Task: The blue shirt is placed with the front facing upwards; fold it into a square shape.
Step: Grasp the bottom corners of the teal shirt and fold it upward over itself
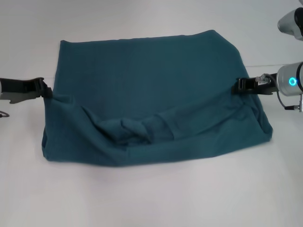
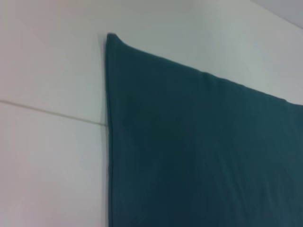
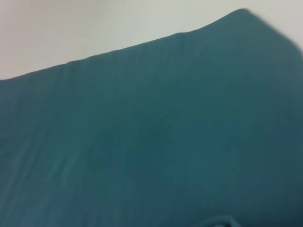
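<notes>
Now | blue shirt [image 1: 147, 90] mid-table, near half bunched at 6 o'clock | left gripper [image 1: 47, 91] pinching its 9 o'clock edge | right gripper [image 1: 239, 85] pinching 3 o'clock edge | matched side holds likely keep the fold line straight

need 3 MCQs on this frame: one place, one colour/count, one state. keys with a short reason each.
1. Where is the left gripper?
A. At the left edge of the dark teal-blue cotton shirt
B. Above the shirt's middle
C. Parked off the white table

2. How many grippers touch the shirt?
A. None
B. One
C. Two

3. What state is the shirt in?
A. Flat, chest lettering showing
B. Folded over, bunched wrinkles near its front edge
C. Rolled into a tube

Key: 1 A, the head view shows it pinching the left edge. 2 C, the right gripper grips the opposite edge too. 3 B, plain fabric faces up with no lettering in sight, and creases gather low in the middle.
</notes>
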